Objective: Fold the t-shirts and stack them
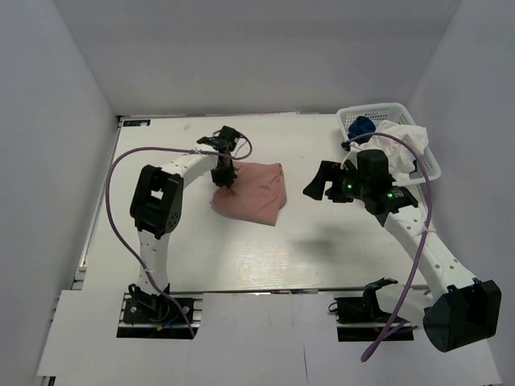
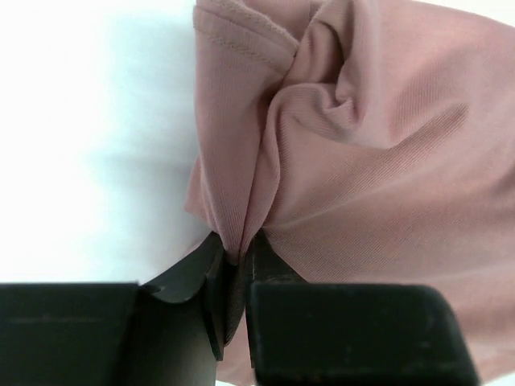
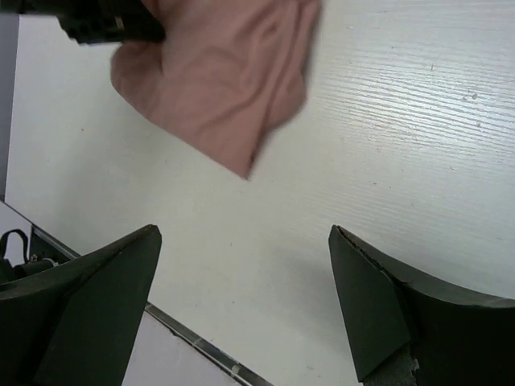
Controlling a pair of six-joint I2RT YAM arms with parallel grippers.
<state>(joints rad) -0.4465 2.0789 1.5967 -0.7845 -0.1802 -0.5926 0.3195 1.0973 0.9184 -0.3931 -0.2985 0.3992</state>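
The dusty-pink t-shirt (image 1: pixel 253 195) lies bunched and folded on the table, left of centre. My left gripper (image 1: pixel 224 178) is shut on its left edge; in the left wrist view a pinch of pink cloth (image 2: pixel 322 145) sits between the fingertips (image 2: pixel 208 265). My right gripper (image 1: pixel 319 182) is open and empty, raised above the table right of the shirt; its view shows the pink t-shirt (image 3: pixel 221 84) ahead at upper left. The royal-blue t-shirt (image 1: pixel 362 126) and the white t-shirt (image 1: pixel 402 141) lie in the basket.
A white mesh basket (image 1: pixel 426 153) stands at the back right corner of the table (image 1: pixel 265 249). The table's front edge (image 3: pixel 193 342) shows in the right wrist view. White walls enclose the back and both sides.
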